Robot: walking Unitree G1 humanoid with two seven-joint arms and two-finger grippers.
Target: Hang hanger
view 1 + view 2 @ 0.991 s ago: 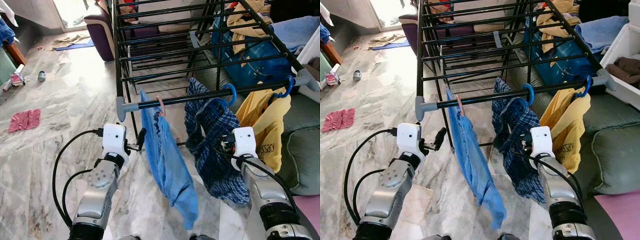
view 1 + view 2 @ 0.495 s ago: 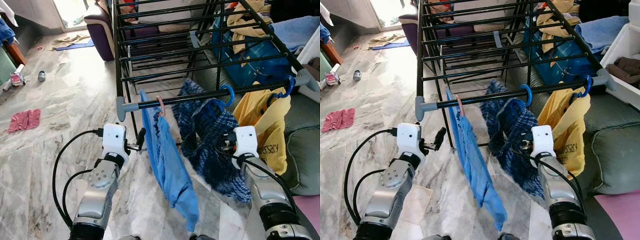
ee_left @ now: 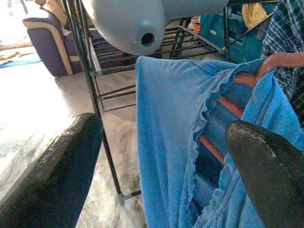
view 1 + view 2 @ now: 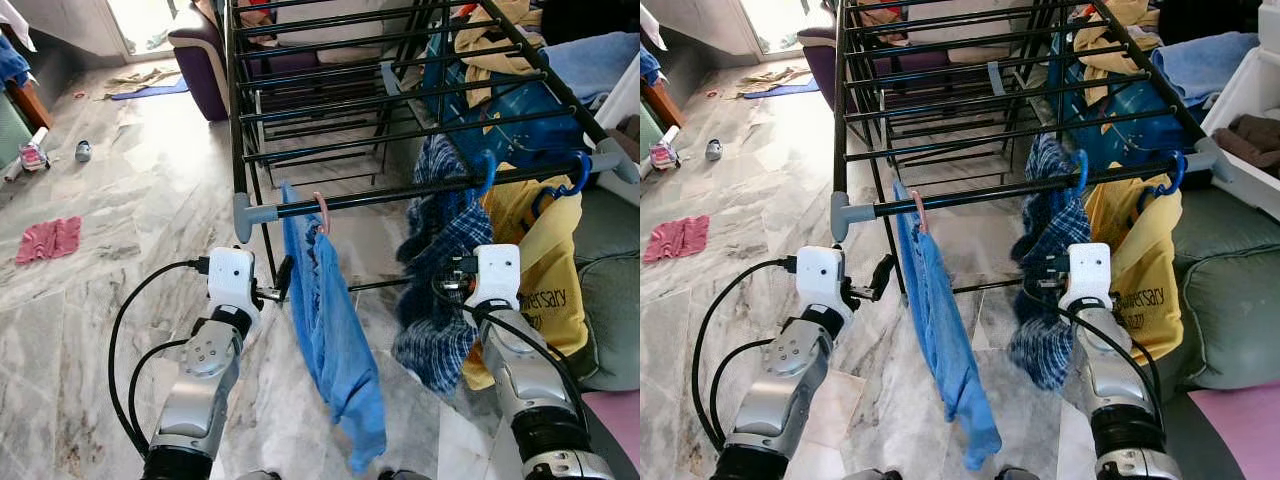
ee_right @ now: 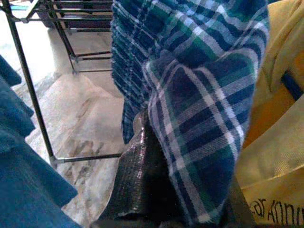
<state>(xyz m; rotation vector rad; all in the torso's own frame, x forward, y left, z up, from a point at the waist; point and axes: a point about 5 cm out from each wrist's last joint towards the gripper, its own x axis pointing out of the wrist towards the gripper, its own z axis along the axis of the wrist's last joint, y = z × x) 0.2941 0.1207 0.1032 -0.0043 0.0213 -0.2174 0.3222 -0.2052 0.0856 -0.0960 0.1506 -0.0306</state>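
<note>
I see the black drying rack [image 4: 330,95] across the top of the frame, its front rail [image 4: 400,192] running from centre left to the right edge. The plaid shirt [image 4: 440,270] hangs right of centre on a blue hanger [image 4: 487,168] whose hook is not on that rail yet, beside a yellow shirt [image 4: 540,260]. My right gripper [image 5: 156,190] is pinched shut on the plaid cloth. To finish well I judge I should get the hook fully seated, then release gently so nothing swings. My left gripper [image 3: 166,156] is wide open, holding nothing, just beside the blue garment [image 4: 335,320] at centre
</note>
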